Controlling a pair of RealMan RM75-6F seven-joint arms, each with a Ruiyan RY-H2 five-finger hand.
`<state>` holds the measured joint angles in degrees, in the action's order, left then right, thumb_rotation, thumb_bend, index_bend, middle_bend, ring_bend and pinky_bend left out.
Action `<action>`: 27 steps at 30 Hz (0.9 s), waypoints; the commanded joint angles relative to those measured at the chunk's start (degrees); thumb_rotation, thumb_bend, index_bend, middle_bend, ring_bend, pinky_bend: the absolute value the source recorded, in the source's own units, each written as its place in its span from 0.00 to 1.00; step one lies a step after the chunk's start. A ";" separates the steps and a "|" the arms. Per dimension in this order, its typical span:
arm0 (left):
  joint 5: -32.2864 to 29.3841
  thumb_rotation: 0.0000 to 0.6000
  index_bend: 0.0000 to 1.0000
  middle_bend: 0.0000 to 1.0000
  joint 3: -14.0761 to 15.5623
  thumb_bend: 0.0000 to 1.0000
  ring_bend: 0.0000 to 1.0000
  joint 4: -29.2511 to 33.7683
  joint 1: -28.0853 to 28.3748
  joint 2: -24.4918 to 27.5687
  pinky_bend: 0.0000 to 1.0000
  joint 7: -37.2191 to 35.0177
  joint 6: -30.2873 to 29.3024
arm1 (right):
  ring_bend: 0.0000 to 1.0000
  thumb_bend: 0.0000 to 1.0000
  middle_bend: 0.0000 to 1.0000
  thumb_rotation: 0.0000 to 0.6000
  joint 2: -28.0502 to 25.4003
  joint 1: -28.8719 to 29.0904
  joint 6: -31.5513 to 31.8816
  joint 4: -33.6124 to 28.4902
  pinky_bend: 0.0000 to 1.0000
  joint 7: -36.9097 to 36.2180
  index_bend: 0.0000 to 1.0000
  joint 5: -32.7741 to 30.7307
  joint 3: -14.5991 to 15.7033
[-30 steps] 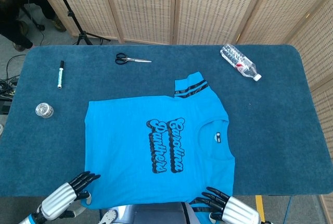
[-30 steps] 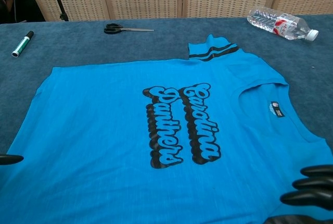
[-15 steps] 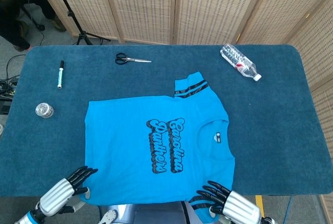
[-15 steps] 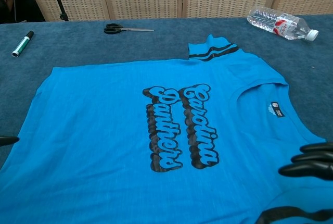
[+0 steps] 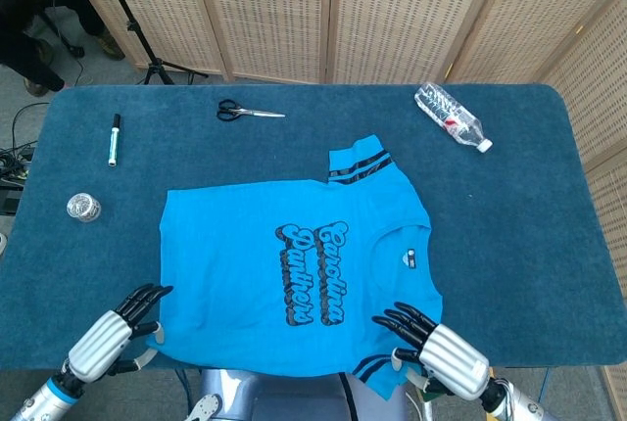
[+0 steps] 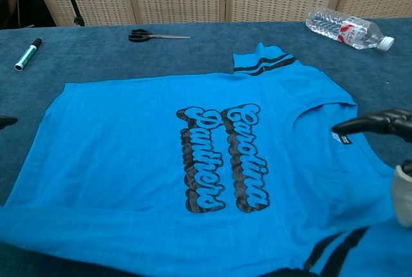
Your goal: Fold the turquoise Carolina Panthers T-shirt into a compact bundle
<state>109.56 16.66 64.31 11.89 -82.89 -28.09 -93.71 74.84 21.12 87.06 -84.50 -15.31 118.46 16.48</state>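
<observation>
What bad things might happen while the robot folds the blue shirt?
1. The T-shirt already hangs over the table's near edge, so a tug might slide it off.
2. The far sleeve sticks out past the body, so the bundle may turn out lumpy.
3. The left hand and right hand sit at opposite near corners, so uneven lifting could skew the fold.
</observation>
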 commanded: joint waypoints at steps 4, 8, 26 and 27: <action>-4.60 1.00 0.82 0.00 -4.15 0.48 0.00 6.40 2.23 2.25 0.00 3.91 4.33 | 0.00 0.61 0.08 1.00 -0.62 2.40 -3.48 -1.85 0.00 -2.26 0.66 -5.47 -4.27; -8.46 1.00 0.82 0.00 -6.81 0.47 0.00 12.86 3.54 4.42 0.00 9.38 8.46 | 0.00 0.61 0.08 1.00 -0.94 4.00 -5.86 -2.60 0.00 -2.91 0.66 -8.04 -6.47; -29.66 1.00 0.82 0.00 -19.71 0.46 0.00 30.29 11.19 8.68 0.00 30.54 26.08 | 0.00 0.61 0.08 1.00 -0.91 13.39 -22.60 -3.51 0.00 -5.92 0.66 -27.01 -19.75; -30.89 1.00 0.82 0.00 -20.60 0.46 0.00 30.52 11.73 8.69 0.00 31.01 26.75 | 0.00 0.61 0.08 1.00 -0.73 14.10 -23.71 -3.12 0.00 -6.34 0.66 -28.20 -20.62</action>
<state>80.63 -2.31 93.76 22.34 -74.59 1.72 -68.58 73.87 33.89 65.07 -88.21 -20.83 91.99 -2.84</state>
